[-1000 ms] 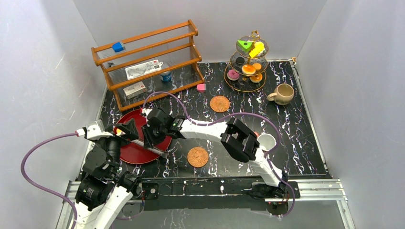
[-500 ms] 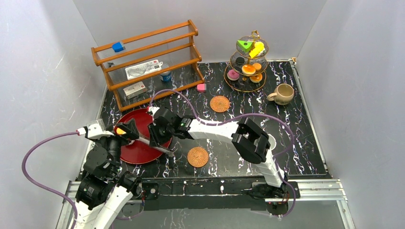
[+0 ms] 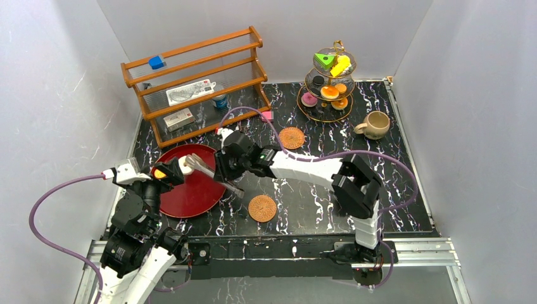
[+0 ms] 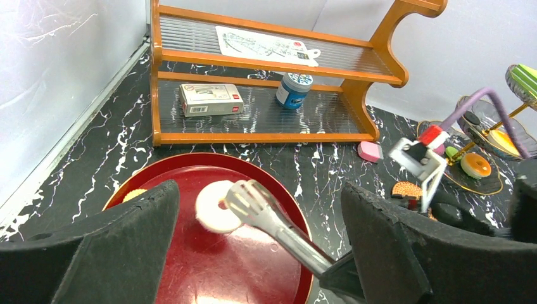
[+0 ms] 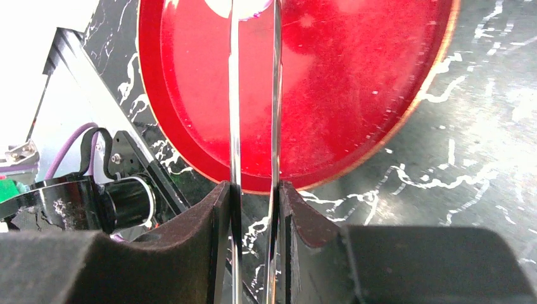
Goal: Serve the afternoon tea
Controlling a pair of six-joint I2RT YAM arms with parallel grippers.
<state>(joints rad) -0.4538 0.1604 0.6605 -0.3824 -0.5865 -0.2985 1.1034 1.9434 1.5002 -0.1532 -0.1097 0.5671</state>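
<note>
Donut (image 4: pixel 214 206), pale, held above red tray (image 4: pixel 190 266) at the tips of metal tongs (image 4: pixel 285 234) clamped in right claw (image 5: pixel 253 190); left claw (image 4: pixel 253 240) spread wide over tray's near-left rim; pastries (image 3: pixel 329 92) on tiered stand (image 3: pixel 324 120) far back.

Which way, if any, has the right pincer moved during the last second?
Yes. The right pincer, shut on the tongs, has shifted rightward from over the red tray to its right rim, closer to the near coaster.
</note>
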